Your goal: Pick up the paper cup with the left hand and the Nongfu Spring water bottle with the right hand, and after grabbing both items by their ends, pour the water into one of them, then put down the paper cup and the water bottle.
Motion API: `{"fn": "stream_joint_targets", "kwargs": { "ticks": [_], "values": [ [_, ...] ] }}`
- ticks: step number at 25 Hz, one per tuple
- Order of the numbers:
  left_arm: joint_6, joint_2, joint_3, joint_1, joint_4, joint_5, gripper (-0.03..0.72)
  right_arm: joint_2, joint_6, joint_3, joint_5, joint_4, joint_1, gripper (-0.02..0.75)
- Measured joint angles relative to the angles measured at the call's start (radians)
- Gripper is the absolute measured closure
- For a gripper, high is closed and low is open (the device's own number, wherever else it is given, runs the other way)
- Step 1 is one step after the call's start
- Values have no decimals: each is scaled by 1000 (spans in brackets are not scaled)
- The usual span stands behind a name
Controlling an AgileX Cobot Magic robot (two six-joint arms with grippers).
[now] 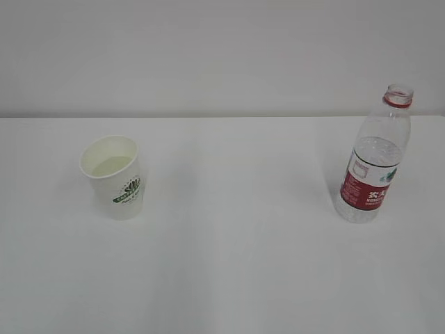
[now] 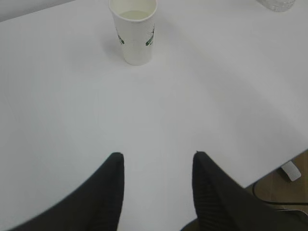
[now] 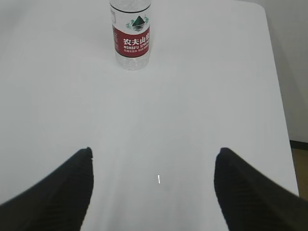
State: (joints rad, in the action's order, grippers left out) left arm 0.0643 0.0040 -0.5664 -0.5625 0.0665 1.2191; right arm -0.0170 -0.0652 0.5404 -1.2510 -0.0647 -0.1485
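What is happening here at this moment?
Nothing is held. The paper cup stands upright on the left of the white table, with some water inside. The Nongfu Spring water bottle, without a cap, stands upright on the right. The left hand and the right hand are both open and empty, each facing its item from a distance.

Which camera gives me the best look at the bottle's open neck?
The exterior view: the whole bottle stands upright, capless neck showing. The right wrist view crops it above the label; the left wrist view catches only its base at the top edge.
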Motion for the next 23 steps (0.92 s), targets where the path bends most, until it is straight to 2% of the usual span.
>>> {"fn": "stream_joint_targets", "kwargs": {
  "ticks": [23],
  "values": [
    [0,0,0,0,0,0,353,0,0,0,0,0,0,151]
  ]
}}
